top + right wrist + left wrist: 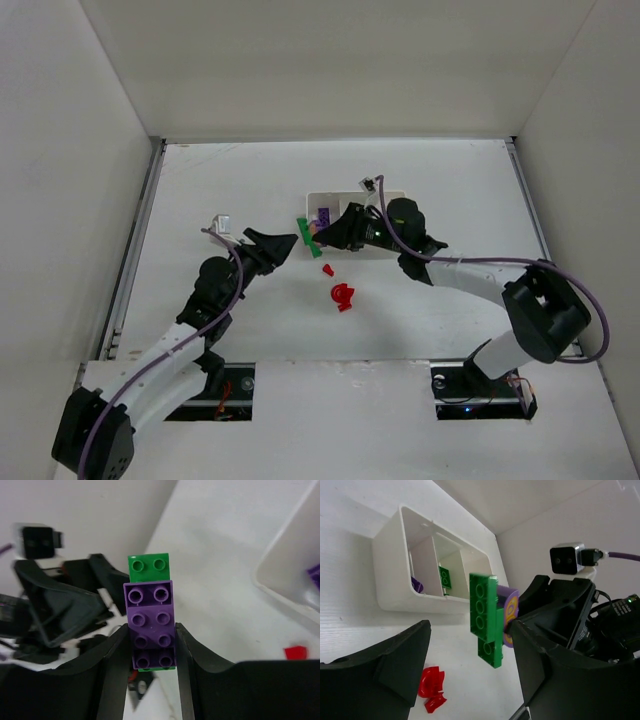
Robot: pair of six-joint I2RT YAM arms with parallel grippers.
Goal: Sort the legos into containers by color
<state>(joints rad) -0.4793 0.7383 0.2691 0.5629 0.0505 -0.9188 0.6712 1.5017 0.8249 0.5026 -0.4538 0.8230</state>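
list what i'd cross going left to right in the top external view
left gripper → green and purple lego stack → red legos → right arm's elbow. The white tray and the right gripper overlap the stack and the reds, so they are left out.

From above, the right end effector (pixel 316 236) covers part of the tray (pixel 340 199), partly hiding its compartments. Beside the tray, in the left wrist view, the green brick (pixel 484 615) screens most of the purple brick (pixel 509 611).
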